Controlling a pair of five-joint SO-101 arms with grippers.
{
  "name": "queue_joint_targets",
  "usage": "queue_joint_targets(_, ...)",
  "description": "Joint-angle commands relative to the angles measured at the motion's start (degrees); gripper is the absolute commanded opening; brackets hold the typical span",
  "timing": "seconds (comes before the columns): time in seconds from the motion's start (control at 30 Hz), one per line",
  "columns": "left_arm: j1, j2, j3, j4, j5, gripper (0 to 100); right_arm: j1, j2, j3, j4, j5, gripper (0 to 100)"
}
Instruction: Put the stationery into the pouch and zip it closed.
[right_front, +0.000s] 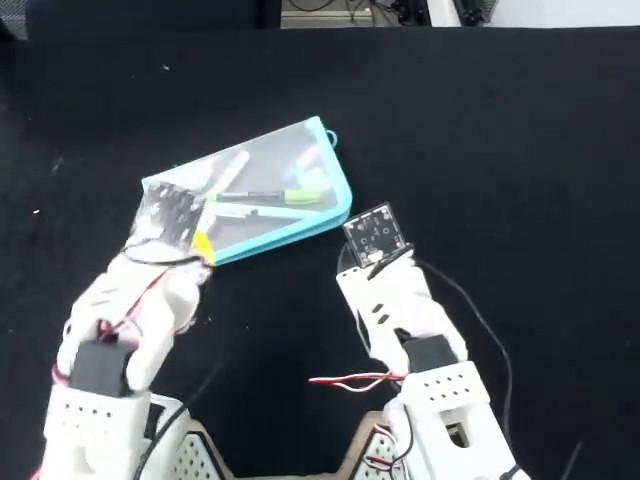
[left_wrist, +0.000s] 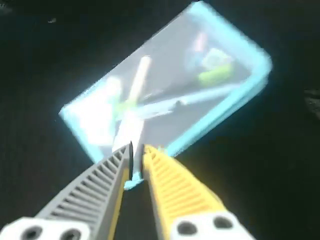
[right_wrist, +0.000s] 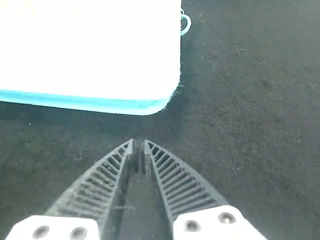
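Note:
The pouch (right_front: 270, 185) is clear with a teal border and lies slanted on the black cloth. Inside it are a green-tipped highlighter (right_front: 300, 196) and white pens (right_front: 245, 212). My left gripper (right_front: 205, 245) sits at the pouch's near left corner. In the left wrist view the left gripper (left_wrist: 134, 150) is closing above the pouch's (left_wrist: 165, 95) teal edge. My right gripper (right_wrist: 139, 145) is shut with nothing in it, just short of the pouch's (right_wrist: 90, 50) near right corner. A small teal zipper ring (right_wrist: 185, 23) hangs at the far corner.
Black cloth (right_front: 480, 130) covers the table all round the pouch. The right arm (right_front: 400, 300) trails red and white wires (right_front: 350, 380) near the front edge. Room clutter (right_front: 380, 10) shows beyond the table's far edge.

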Motion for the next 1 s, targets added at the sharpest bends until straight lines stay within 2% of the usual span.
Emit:
queue_joint_targets(0.0, -6.4, -14.0, 11.6, -1.3, -0.7, 3, -0.2, -2.6, -2.7, 1.1, -0.4, 1.5)
queue_joint_targets(0.17, -12.9, -28.3, 21.3, 4.0, -0.8, 4, -0.2, -14.7, -3.0, 17.1, -1.9, 1.5)
queue_joint_targets(0.3, -13.1, -26.8, 23.3, 5.8, -0.5, 4, -0.3, -30.3, -3.0, 32.3, -9.8, 1.8)
queue_joint_targets(0.4, -13.1, -26.9, 23.5, 6.3, -0.4, 4, -0.4, -43.2, -3.0, 45.0, -10.1, 1.8)
queue_joint_targets(0.5, -13.1, -28.0, 25.5, 6.4, -0.4, 4, -0.3, -43.0, -5.5, 52.9, -10.5, 1.8)
queue_joint_targets(0.57, -13.1, -28.2, 27.2, 6.4, 0.7, 4, -0.2, -40.7, -7.8, 55.5, -10.6, 1.5)
queue_joint_targets(0.8, -13.2, -28.2, 29.1, 10.5, 14.4, 4, -0.3, -43.6, -5.8, 59.3, -17.4, 1.8)
queue_joint_targets(0.9, -13.7, -28.2, 30.8, 11.0, 15.6, 4, 0.6, -43.5, -3.4, 59.8, -17.4, 1.5)
queue_joint_targets(0.97, -13.5, -28.2, 32.7, 10.7, 15.6, 4, 3.7, -43.5, -3.2, 59.2, -17.2, 1.8)
